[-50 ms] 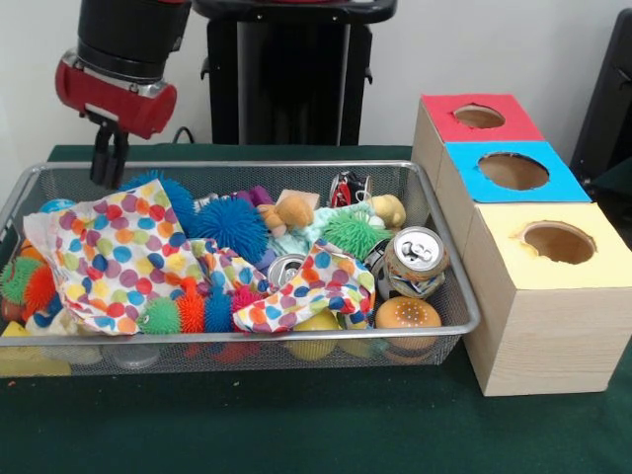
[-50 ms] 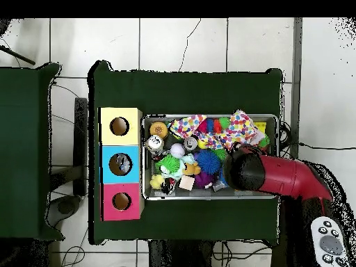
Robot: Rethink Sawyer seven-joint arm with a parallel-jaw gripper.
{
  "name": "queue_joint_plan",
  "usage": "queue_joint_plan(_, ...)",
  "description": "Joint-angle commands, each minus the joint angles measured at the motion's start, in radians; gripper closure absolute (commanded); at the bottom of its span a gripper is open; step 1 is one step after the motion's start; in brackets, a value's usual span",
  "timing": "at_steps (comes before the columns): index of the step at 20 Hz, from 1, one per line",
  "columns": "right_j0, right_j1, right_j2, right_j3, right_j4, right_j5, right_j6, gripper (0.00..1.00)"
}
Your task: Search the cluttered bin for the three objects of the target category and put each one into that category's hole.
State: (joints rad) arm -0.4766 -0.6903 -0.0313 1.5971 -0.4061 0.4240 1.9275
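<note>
3 boxes stand in a row beside a wire bin (image 1: 449, 296) packed with toys, cans and cloth.
The red box (image 1: 476, 118), the blue box (image 1: 511, 173) and the yellow box (image 1: 555, 247) each have 1 round hole on top and sit just beside the bin's end. The gripper (image 1: 109, 163) hangs over the bin's far corner at the opposite end from the boxes, its fingers close together with nothing between them. A dotted cloth (image 1: 128, 257) lies over much of the clutter; spiky balls such as a blue one (image 1: 229, 227) and a green one (image 1: 353, 234), a dented can (image 1: 415, 262) and a small teddy bear (image 1: 288, 211) show around it.
</note>
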Motion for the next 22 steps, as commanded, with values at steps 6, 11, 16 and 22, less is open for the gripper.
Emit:
queue_joint_plan(6, 0.0, 0.051, 0.163, 0.034, -0.096, -0.018, -0.106, 1.0)
queue_joint_plan(11, -0.052, 0.093, 0.213, 0.039, -0.11, -0.052, -0.106, 1.0)
queue_joint_plan(16, -0.084, 0.139, 0.242, 0.039, -0.133, -0.107, -0.088, 1.0)
queue_joint_plan(22, -0.108, 0.172, 0.264, 0.03, -0.151, -0.132, -0.089, 1.0)
